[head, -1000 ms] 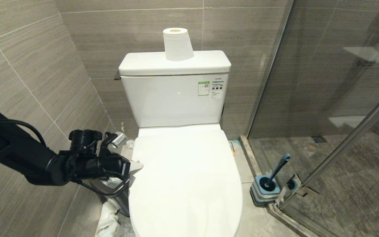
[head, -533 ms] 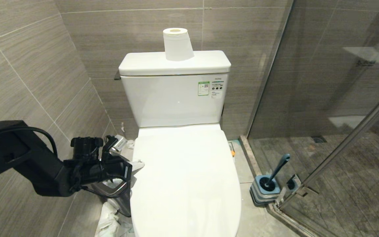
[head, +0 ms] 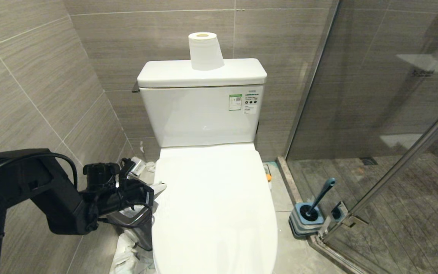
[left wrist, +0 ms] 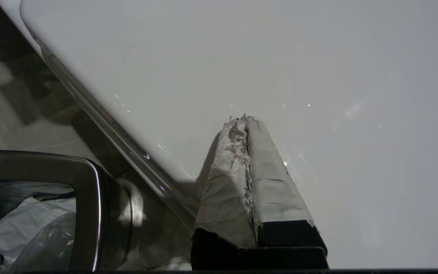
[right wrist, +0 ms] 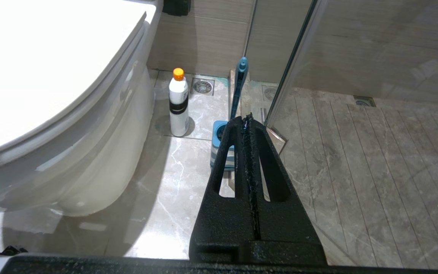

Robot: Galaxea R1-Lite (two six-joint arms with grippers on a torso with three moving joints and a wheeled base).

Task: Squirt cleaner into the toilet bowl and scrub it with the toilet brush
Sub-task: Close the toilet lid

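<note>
Left tool [left wrist: 246, 118], fingers pressed together and empty, over the closed toilet lid [head: 215, 205] beside the waste bin [left wrist: 89, 182]; right tool [right wrist: 247, 118] likewise closed, empty.

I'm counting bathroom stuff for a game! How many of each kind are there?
White paper toilet roll: 1
Teal-handled toilet brush: 1
White orange-capped cleaner bottle: 1
Steel-rimmed waste bin: 1
Total: 4

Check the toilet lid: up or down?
Down. The lid lies flat over the bowl, hiding it; the shut left gripper sits at its edge.
</note>
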